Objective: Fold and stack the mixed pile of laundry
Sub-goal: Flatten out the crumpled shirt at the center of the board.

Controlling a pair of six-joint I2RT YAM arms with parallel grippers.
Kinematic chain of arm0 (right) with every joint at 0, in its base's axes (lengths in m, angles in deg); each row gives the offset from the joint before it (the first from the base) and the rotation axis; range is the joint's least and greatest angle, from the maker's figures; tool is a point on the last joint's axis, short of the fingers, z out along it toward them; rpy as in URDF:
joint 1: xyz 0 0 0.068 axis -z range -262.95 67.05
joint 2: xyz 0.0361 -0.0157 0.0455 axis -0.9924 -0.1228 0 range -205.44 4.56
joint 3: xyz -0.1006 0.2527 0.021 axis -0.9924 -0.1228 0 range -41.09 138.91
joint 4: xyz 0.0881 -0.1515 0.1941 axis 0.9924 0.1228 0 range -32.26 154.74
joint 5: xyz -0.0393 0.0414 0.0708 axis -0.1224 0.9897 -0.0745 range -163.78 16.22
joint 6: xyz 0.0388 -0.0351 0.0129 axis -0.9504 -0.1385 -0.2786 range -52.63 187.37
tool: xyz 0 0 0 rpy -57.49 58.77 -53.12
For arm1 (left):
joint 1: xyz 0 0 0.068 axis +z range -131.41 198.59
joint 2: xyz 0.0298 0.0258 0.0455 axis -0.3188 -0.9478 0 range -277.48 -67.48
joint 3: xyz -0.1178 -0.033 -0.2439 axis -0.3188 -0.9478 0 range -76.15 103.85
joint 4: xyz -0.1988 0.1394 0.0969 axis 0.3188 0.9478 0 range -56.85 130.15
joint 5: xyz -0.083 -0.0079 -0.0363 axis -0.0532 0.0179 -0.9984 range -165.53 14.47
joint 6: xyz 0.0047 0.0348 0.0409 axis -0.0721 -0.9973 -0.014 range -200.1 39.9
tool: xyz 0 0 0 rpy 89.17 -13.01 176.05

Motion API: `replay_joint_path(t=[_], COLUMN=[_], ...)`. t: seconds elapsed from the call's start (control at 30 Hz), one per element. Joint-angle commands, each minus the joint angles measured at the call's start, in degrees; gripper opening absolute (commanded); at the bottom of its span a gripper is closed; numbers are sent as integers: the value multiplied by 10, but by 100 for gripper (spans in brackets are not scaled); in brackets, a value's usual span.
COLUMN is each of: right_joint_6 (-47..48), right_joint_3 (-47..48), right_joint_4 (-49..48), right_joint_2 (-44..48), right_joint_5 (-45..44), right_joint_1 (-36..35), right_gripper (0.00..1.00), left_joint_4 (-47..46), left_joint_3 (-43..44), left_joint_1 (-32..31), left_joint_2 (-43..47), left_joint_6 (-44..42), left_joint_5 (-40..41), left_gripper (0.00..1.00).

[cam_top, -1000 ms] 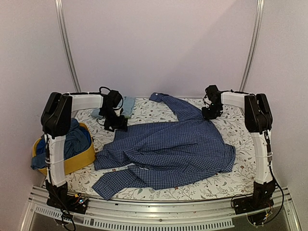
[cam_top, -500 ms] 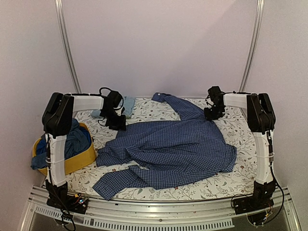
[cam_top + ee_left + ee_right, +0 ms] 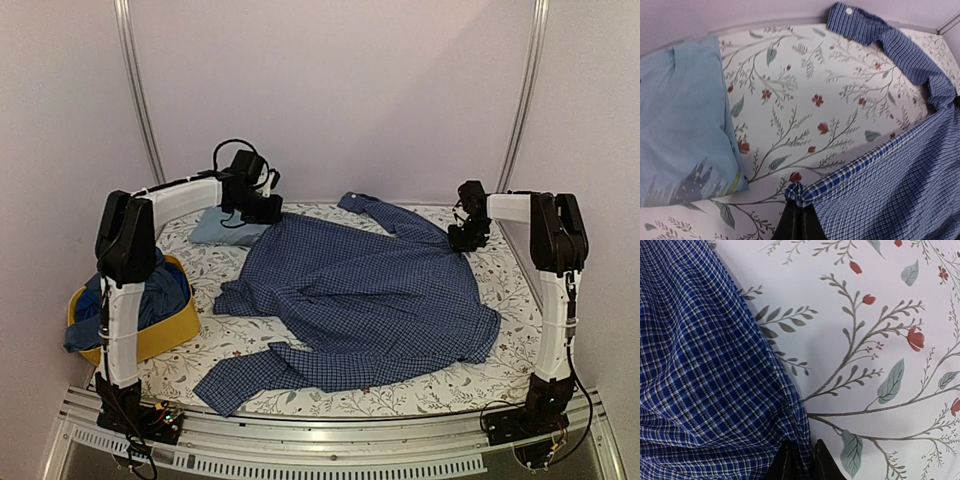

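Note:
The navy-and-white checked shirt (image 3: 370,300) lies spread over the middle of the table, stretched between both grippers. My left gripper (image 3: 268,210) is at the back left, raised a little, shut on a bunched corner of the shirt's edge (image 3: 799,192). At the back right, my right gripper (image 3: 462,238) is shut on the shirt's other edge (image 3: 802,440). One sleeve (image 3: 240,375) trails to the front left and the other (image 3: 365,205) reaches toward the back wall. A folded light blue T-shirt (image 3: 222,228) with a print (image 3: 695,182) lies at the back left, just beside my left gripper.
A yellow fabric basket (image 3: 170,338) stands at the left edge with darker blue clothes (image 3: 160,290) in it. The floral table cover (image 3: 445,385) shows bare along the front and right. The back wall is close behind both grippers.
My left gripper has shut on the shirt's edge and carried it up and toward the back. My right gripper moved right with its edge. The shirt now lies flatter and wider.

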Motion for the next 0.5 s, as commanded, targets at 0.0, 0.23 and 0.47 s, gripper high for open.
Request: replay_joint_path(t=[0.0, 0.23, 0.47], right_joint_6=[5, 8, 3], right_joint_3=[21, 264, 279], right_joint_4=[77, 140, 145], right_joint_2=[-59, -164, -94], right_joint_5=[-31, -23, 21], right_joint_1=[35, 42, 42], right_gripper=[15, 18, 66], left_joint_4=[-61, -102, -20], left_joint_3=[103, 258, 256], left_joint_1=[-1, 1, 2], left_joint_2=[-46, -165, -104], left_joint_6=[-12, -4, -17], left_joint_5=[44, 102, 116], left_gripper=[0, 32, 84])
